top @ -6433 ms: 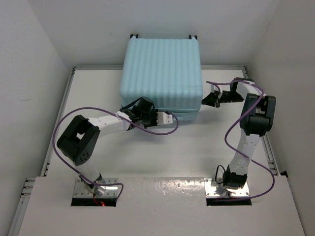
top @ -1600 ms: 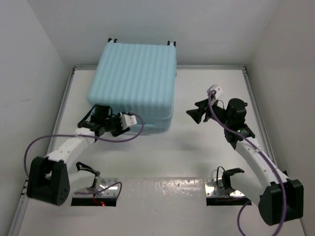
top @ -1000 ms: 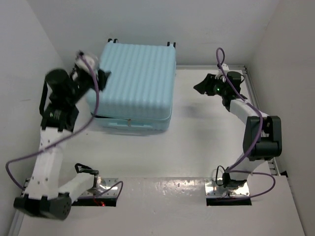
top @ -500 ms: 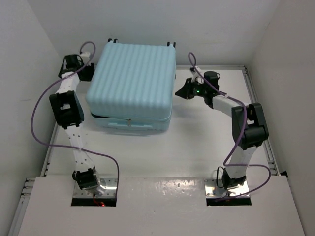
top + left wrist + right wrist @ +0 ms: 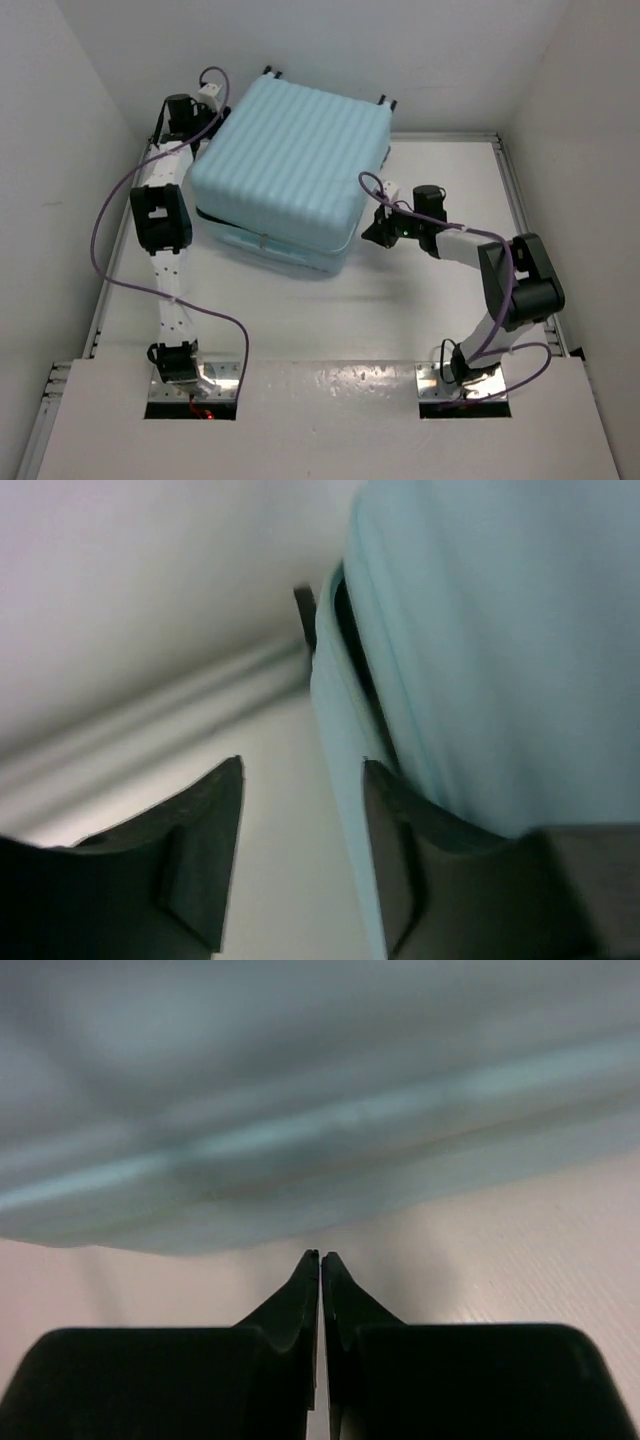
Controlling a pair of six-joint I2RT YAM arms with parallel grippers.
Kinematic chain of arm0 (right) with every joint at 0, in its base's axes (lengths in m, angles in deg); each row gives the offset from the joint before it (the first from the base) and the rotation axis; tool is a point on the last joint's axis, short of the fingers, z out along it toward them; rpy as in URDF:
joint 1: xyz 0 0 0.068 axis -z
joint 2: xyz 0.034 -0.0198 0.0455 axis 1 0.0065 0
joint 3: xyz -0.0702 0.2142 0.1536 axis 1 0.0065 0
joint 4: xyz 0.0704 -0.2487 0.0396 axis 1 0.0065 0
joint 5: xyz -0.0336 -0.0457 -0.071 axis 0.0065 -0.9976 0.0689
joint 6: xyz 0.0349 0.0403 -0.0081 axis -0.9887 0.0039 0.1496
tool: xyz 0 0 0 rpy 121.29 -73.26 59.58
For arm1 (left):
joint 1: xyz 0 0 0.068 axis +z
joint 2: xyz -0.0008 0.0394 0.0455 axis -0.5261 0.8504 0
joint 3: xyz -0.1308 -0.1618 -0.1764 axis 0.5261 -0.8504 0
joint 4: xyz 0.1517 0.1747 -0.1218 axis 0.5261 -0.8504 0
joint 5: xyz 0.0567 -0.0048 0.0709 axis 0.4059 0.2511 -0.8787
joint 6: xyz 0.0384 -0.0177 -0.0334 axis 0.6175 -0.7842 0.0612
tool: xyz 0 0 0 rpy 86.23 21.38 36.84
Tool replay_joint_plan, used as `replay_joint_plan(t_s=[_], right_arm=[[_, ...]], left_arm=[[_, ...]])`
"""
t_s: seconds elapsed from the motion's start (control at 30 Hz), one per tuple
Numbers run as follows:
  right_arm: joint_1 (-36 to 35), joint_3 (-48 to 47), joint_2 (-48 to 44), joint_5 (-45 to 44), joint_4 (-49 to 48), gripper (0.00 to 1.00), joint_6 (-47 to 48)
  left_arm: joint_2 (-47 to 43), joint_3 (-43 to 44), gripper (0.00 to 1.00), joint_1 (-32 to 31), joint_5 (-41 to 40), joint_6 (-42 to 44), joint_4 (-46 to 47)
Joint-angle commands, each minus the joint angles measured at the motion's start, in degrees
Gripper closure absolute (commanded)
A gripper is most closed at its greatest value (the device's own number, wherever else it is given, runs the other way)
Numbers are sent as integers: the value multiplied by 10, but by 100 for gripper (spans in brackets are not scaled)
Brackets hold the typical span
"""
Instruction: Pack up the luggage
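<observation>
Now the left gripper (image 5: 302, 770) gapes by the luggage (image 5: 290, 165) at its far-left corner, the right gripper (image 5: 320, 1260) clenched empty beside it.

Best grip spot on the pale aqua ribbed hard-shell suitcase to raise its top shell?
On the pale aqua suitcase, probably the upper lip at the dark seam gap, from the left side, where the open left gripper sits. The ribbed shell is too broad to pinch; only that thin lip fits between fingers.

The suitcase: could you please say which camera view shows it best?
The top external view: nearly the whole ribbed suitcase shows. The left wrist view catches only one edge, the right wrist view only a blurred strip of shell.
</observation>
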Motion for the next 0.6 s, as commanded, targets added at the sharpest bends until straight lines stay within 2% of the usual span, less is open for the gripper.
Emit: replay_joint_plan(t_s=[0.0,0.03,0.1,0.17,0.2,0.27,0.3,0.33,0.4,0.47,0.5,0.53,0.57], right_arm=[[-26,23,-59,26,-41,97,102],[-32,42,-70,26,-60,97,104],[-70,60,-87,19,-82,97,113],[-96,103,-108,-14,-145,97,128],[-139,113,-110,-41,-184,97,140],[-185,148,-104,-85,-243,96,158],[-214,149,-98,-100,-276,96,161],[-229,147,-82,-141,-289,96,162],[-272,111,-50,-165,-313,96,152],[-296,57,0,-202,-323,94,145],[-305,42,25,-208,-323,94,145],[-333,28,36,-224,-323,93,148],[-340,1,69,-233,-331,91,146]], left_arm=[[4,37,42,-128,225,-150,139],[4,49,34,-134,218,-160,139],[-20,18,25,-134,199,-167,159],[-87,-23,15,-134,92,-174,177],[-115,-63,10,-119,-25,-186,194],[-197,-91,0,-100,-127,-210,201],[-221,-92,0,-85,-190,-238,176],[-242,-81,0,-77,-289,-233,144],[-305,-80,0,-51,-341,-223,54],[-362,-130,0,-28,-353,-232,13],[-435,-170,0,-18,-353,-240,-3],[-476,-270,0,2,-344,-256,-18],[-517,-323,0,10,-339,-268,-25]])
